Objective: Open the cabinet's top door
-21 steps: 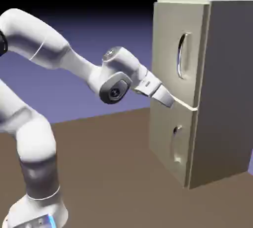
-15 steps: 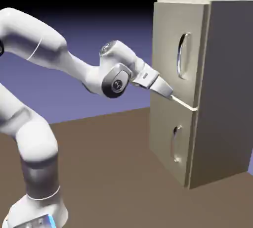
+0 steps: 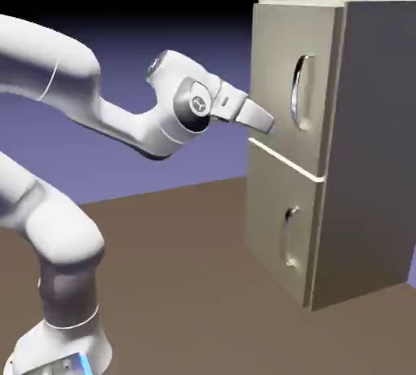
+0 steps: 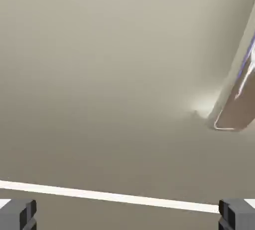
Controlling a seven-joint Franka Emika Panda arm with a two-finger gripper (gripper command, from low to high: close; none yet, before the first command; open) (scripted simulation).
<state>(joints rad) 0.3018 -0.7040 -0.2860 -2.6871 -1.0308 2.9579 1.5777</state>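
The cabinet stands on the brown table at the exterior view's right, its grey-brown side turned toward the right edge and both beige doors shut flush. The top door fills the upper front, and its curved metallic handle runs vertically over an oval recess. Below the pale seam sits the shorter lower door with its smaller handle. My arm reaches across from the left. My gripper hovers close to the lower part of the top door, left of the handle and just above the seam. In the hand view my fingertips sit wide apart, released, holding nothing, with door panel between them
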